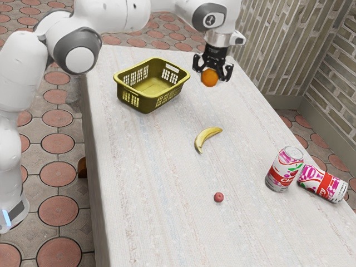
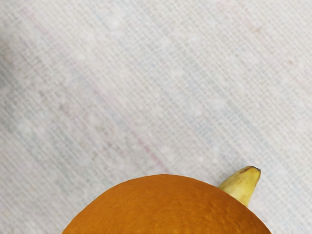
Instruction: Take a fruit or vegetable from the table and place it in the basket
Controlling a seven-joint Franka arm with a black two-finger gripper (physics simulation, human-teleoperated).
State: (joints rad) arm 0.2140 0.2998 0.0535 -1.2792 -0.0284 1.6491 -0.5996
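Surface [image 1: 150,183]: long, pale cloth-like top, carries the lot. White Franka arm [image 1: 111,14] reaches in over it from the exterior view's left.

Olive-yellow plastic basket [image 1: 130,99]: upright, open side up, on the surface. Key relation: it lies to the exterior view's left of the gripper [image 1: 213,76], back toward the arm's base side. Near, but a clear gap between; gripper not over the opening.

Gripper: pointing down, pinching the orange [image 1: 209,78] between its two fingers, off the surface. Grip looks secure, my read.

Cherry soda cans: one upright [image 1: 284,170], one on its side [image 1: 322,183] just beside it, well apart from basket. Off the route.

Banana [image 1: 207,139]: lying on the surface, between basket and cans; one end peeks past the orange in the wrist view.

Orange: pick looks done, placing remains. Next move should be sideways to the basket, high enough to pass its rim, then lower and release inside. Risk: clipping the near rim, or letting go short.

Small red fruit [image 1: 218,197]: on the surface past the banana, not needed.
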